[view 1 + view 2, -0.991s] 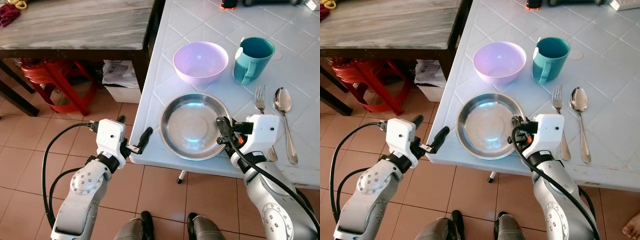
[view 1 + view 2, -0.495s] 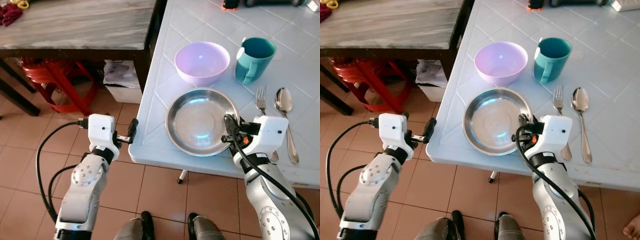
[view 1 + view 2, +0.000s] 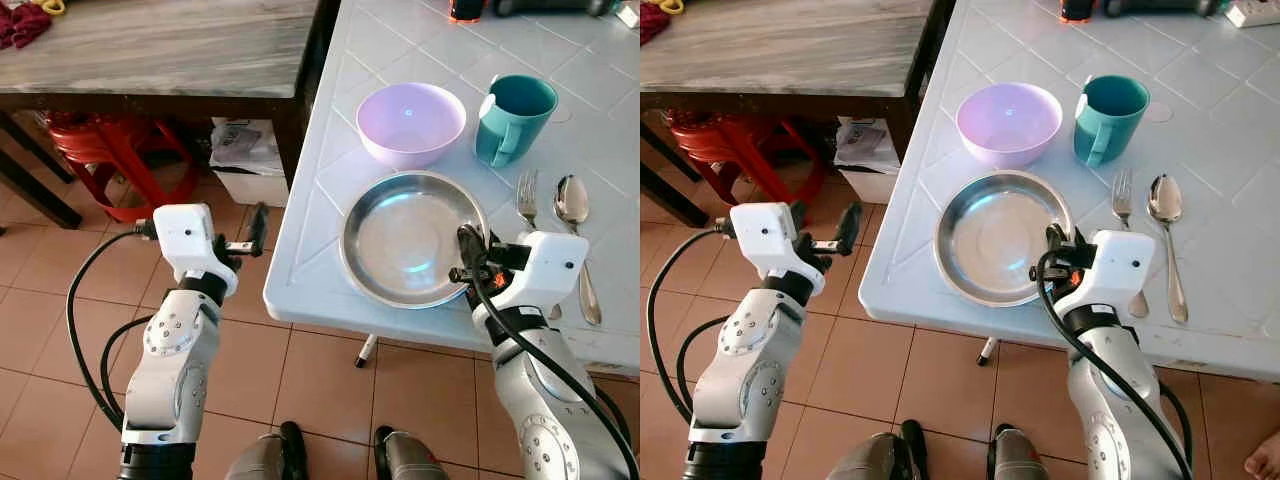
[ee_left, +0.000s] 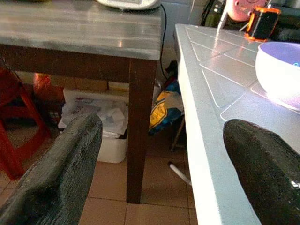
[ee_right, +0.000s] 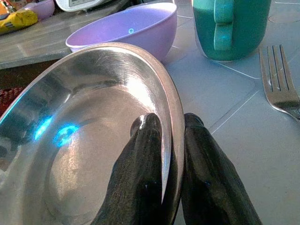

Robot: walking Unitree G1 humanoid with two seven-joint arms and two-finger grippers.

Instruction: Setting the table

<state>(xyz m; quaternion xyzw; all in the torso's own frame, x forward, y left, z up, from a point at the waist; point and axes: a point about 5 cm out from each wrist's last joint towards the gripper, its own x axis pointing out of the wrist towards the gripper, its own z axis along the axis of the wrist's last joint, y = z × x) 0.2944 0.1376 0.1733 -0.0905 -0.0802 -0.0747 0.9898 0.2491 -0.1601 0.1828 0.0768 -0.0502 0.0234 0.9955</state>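
A round steel plate (image 3: 405,238) lies near the front edge of the white tiled table (image 3: 310,270). My right gripper (image 3: 468,256) is shut on its near right rim. In the right wrist view the two black fingers (image 5: 140,164) pinch the plate's rim (image 5: 171,101) between them. Behind the plate stand a purple bowl (image 3: 410,122) and a teal mug (image 3: 513,115). A fork (image 3: 527,196) and a spoon (image 3: 570,212) lie to the plate's right. My left gripper (image 3: 255,228) hangs open beside the table's left edge, holding nothing, with its fingers (image 4: 56,178) wide apart.
A dark wooden table (image 3: 150,45) stands to the left, with a red stool (image 3: 100,150) and a white bin of papers (image 3: 245,165) beneath it. A black and orange device (image 3: 465,8) sits at the white table's far side. Terracotta floor tiles lie below.
The plate has slid a little further onto the table, toward the bowl, held by my right gripper. My left gripper has drawn back from the table's edge to the left.
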